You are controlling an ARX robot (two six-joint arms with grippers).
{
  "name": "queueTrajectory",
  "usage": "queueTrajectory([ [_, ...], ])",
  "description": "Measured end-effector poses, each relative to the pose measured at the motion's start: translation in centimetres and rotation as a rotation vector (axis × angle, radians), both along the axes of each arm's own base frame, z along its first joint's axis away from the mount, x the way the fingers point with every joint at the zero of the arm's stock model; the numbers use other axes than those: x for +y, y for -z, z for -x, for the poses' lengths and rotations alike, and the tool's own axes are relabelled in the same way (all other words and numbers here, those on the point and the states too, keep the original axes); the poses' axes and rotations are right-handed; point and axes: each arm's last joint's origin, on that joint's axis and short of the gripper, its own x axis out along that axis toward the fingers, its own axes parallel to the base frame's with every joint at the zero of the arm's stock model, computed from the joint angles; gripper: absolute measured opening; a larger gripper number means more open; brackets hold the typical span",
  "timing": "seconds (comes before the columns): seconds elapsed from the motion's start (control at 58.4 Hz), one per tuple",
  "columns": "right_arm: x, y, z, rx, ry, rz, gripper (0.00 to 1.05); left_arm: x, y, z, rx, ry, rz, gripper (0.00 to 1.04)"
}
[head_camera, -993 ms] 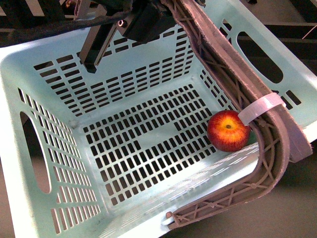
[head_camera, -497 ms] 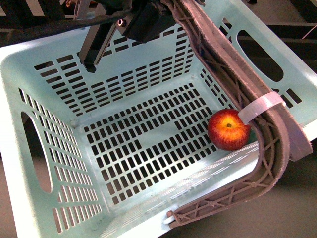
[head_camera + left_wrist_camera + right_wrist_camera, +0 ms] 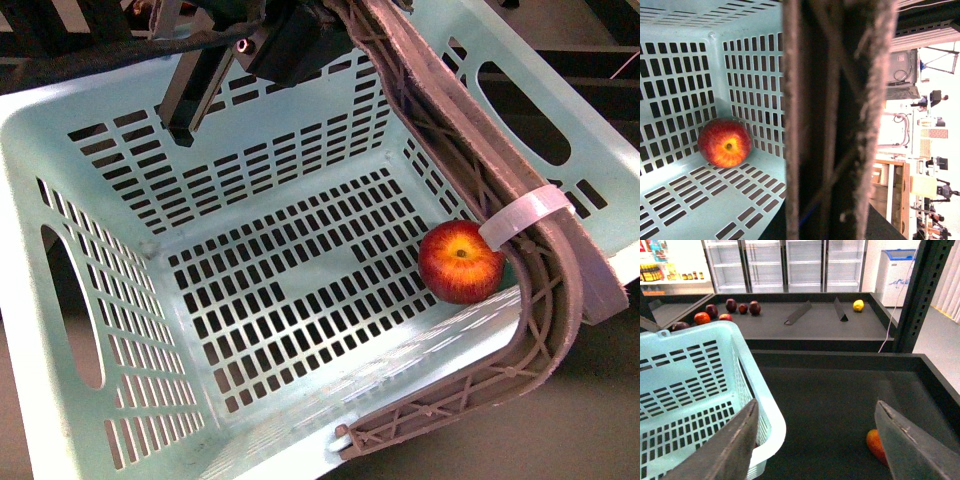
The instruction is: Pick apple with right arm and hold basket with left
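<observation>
- The apple [image 3: 460,263] is seen lying inside the basket [image 3: 40,130], at the right of the front view. It is tucked into the floor corner just under the brown-grey handle [image 3: 470,170].
- The picking part is judged to be done, since the jaws of the right gripper [image 3: 816,407] are spread wide and nothing is held between them.
- Holding the basket is what remains. The left gripper [image 3: 190,120] is seen at the upper left of the front view, against the handle's far end.
- Whether the left jaws are clamped on the handle cannot be told. The left wrist view is largely filled by the handle, and the jaws are not shown.
- An orange-red fruit [image 3: 874,444] on the dark worktop [image 3: 840,390] is partly hidden by a right finger.
</observation>
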Motion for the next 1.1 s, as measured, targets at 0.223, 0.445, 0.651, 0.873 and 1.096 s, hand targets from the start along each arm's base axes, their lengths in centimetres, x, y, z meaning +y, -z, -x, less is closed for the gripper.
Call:
queueTrajectory([
  [0.223,0.0,0.0,0.0,0.000,0.000,0.000,0.96,-0.3,-0.1,0.1,-0.014,-0.149,-0.029,0.06],
  [0.445,0.0,0.0,0.0,-0.001,0.000,0.000,0.96,2.3,-1.8,-2.3,-0.065,-0.589,-0.010,0.06],
  [0.651,0.0,0.0,0.0,-0.001,-0.001,0.000,0.96,7.2,-1.0,-5.0,0.018,-0.740,0.106,0.06],
  [0.873,0.0,0.0,0.0,-0.001,0.000,0.000,0.96,10.7,2.4,-5.9,0.110,-0.814,0.127,0.06],
  [1.096,0.0,0.0,0.0,-0.001,0.000,0.000,0.96,14.2,5.5,-6.5,0.177,-0.912,0.129,0.06],
])
